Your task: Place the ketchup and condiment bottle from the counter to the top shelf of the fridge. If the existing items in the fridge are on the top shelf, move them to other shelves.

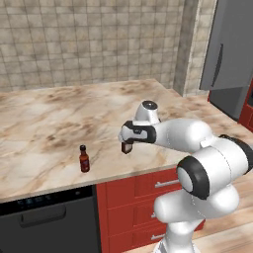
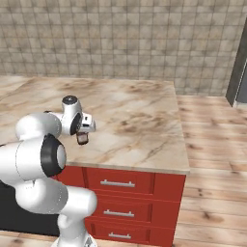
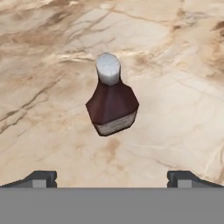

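On the counter (image 1: pixel 59 118), the condiment bottle (image 1: pixel 84 158) stands upright at the left, near the front edge, its black cap up. To its right the arm reaches forward, elbow bent, and the hand points down over the ketchup (image 3: pixel 112 103). The gripper (image 3: pixel 112 178) hangs above it, fingers spread wide, holding nothing. The ketchup stands upright, neck and pale cap up, label to the front. The grey fridge (image 1: pixel 230 54) is at the far right.
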{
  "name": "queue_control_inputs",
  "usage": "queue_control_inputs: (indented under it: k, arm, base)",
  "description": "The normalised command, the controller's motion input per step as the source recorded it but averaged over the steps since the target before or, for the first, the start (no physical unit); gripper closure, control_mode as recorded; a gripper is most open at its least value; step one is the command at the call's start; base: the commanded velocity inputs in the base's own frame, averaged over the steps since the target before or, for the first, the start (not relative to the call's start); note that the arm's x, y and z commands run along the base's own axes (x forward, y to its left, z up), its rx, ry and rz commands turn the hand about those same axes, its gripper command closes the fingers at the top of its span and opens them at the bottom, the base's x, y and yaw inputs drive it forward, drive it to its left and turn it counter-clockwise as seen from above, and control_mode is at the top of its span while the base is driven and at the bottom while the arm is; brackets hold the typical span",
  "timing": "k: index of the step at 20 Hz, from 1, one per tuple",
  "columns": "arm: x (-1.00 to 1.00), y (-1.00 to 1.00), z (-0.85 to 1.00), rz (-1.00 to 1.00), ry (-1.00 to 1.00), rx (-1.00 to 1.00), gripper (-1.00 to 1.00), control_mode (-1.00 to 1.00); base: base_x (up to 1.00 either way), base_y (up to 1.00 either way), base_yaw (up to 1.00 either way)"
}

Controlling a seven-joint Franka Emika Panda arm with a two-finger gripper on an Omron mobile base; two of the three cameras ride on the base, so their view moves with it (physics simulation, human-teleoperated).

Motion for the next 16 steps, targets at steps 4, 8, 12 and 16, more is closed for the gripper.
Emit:
queue_control_inputs:
  k: [4, 8, 12, 16]
  arm:
    - [0.34, 0.03, -0.16, 0.0, 0.0, 0.0, -1.0, -1.0]
    - [0.27, 0.09, -0.11, 0.0, 0.0, 0.0, -1.0, -1.0]
    - [0.21, 0.13, -0.11, 0.0, -0.02, 0.0, -1.0, -1.0]
    - [0.23, 0.15, -0.1, 0.0, -0.04, 0.0, -1.0, -1.0]
  base:
    - [0.0, 0.0, 0.0]
    - [0.0, 0.0, 0.0]
    - [0.0, 0.0, 0.0]
    - [0.0, 0.0, 0.0]
